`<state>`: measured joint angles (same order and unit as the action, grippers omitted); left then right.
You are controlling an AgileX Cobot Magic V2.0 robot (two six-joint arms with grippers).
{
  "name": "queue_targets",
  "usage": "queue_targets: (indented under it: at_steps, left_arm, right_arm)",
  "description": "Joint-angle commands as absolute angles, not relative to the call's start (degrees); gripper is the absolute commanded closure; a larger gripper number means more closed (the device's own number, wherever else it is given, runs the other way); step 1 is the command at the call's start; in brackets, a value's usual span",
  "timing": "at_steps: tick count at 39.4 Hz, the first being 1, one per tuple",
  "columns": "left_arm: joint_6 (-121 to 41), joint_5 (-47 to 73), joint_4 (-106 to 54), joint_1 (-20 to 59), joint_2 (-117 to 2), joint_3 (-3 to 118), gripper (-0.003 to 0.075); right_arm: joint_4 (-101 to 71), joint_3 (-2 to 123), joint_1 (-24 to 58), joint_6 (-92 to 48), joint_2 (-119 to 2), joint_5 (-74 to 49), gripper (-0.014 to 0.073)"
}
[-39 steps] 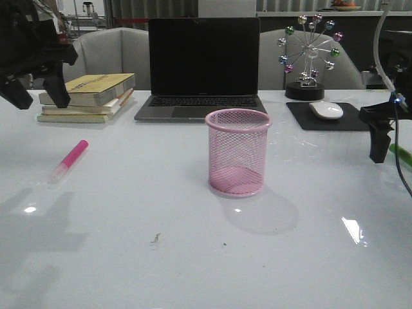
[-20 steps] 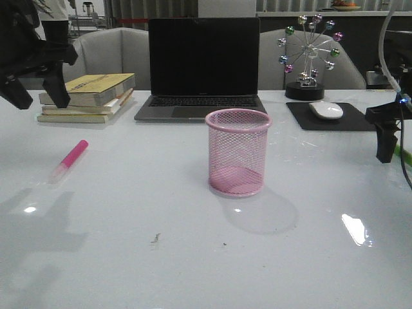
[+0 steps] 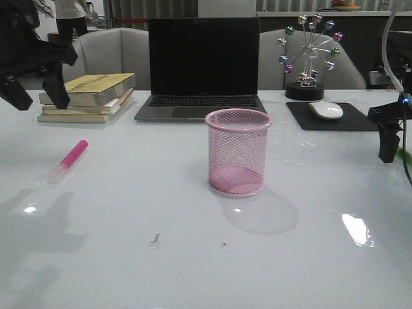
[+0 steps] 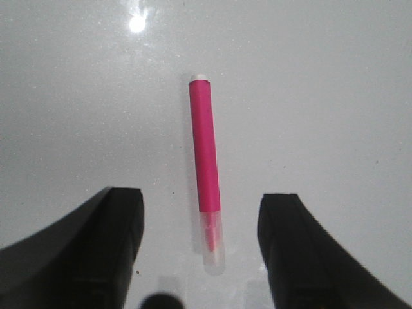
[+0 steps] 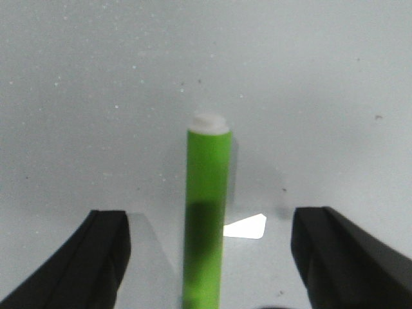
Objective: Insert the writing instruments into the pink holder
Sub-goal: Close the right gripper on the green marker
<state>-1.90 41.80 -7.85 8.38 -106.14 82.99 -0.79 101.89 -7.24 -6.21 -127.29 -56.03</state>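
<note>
White tabletop (image 3: 129,257) under both my claws: the pink marker (image 4: 206,167) lies lengthwise between my left claw's (image 4: 201,257) wide-spread fingers, the green marker (image 5: 206,219) likewise under my right claw (image 5: 209,264) (also wide), pink holder (image 3: 237,152) mid-table, empty.

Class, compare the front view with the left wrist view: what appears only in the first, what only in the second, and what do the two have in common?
Only the front view shows the pink mesh holder, empty at mid-table, plus the laptop, stacked books, computer mouse and the right pincer at the far right edge.

Only the left wrist view shows the marker's clear cap end lying between the open fingers, untouched.

Both show the pink marker, lying flat on the white table, and the left pincer.
</note>
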Motion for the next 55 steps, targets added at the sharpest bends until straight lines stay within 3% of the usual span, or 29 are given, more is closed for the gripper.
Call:
queue_targets:
  at_steps: [1,30,34,44,55]
  left_arm:
    - [-1.9,40.3,-8.3,8.7,-103.3,85.0,0.0264]
    - [-1.9,40.4,-8.3,8.7,-103.3,85.0,0.0264]
    - [-1.9,40.4,-8.3,8.7,-103.3,85.0,0.0264]
    - [-1.9,40.5,-8.3,8.7,-103.3,85.0,0.0264]
    - [-1.9,40.5,-8.3,8.7,-103.3,85.0,0.0264]
  right_arm:
    - [-1.1,103.7,-7.5,-6.4,-123.6,-54.8,-0.0022]
    - [-2.5,103.7,-7.5,-6.4,-125.6,-59.8,-0.0007]
    - [-2.5,103.7,-7.5,-6.4,-125.6,-59.9,0.0085]
    - [-2.5,103.7,-7.5,-6.4,-125.6,-60.1,0.0544]
    - [-4.2,103.7,-7.5,-6.4,-125.5,-59.5,0.0527]
